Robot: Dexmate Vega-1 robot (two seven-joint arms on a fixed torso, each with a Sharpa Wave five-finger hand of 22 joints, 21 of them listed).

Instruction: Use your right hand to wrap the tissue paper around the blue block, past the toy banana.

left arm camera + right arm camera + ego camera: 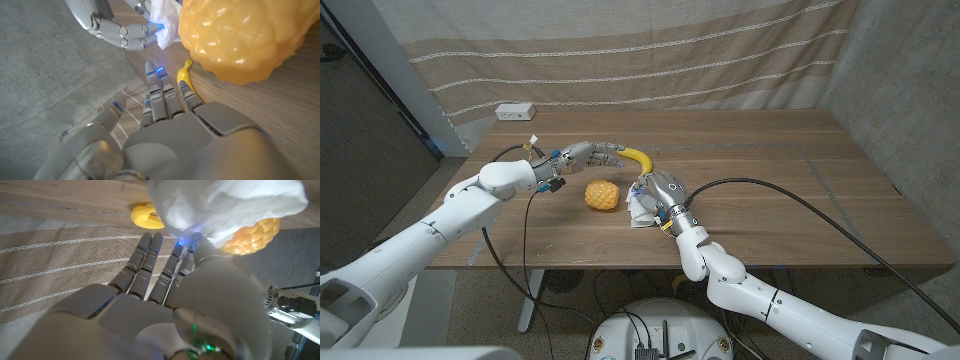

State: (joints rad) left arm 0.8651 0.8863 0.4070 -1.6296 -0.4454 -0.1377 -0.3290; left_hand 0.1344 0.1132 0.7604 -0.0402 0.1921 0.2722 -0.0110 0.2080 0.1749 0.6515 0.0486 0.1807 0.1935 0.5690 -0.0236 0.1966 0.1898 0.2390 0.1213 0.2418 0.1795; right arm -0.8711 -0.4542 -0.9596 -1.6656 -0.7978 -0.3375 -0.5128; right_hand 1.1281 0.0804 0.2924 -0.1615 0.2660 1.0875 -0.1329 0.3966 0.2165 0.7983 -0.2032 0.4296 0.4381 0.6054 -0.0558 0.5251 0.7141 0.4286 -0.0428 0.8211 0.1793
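**Tissue gathered under the right hand, beside the banana**

The tissue paper [640,208] is seen bunched in a white heap on the wooden table [790,190], just on the near side of the toy banana [638,158]; the blue block cannot be made out, and is presumably buried inside the heap, which would explain why the paper stands up in a lump rather than lying flat; this is a judgement only. The right hand [663,193] is laid over the heap with its fingers closed onto the paper; in the right wrist view the tissue [225,205] is pressed against the fingertips [185,255], so the paper is judged to be held in place while it is folded round the block. The banana is curved along the far side of the heap, just beside it; its tip [142,216] is glimpsed past the fingers, while the tissue stays on the near side of it.

A bumpy yellow toy fruit [602,194] is placed near the banana, to the left of the tissue and apart from it. The left hand [588,155] is held well above the table, fingers stretched out straight and together, nothing held between them; it is judged to be kept out of the way, the work being assigned to the other arm.
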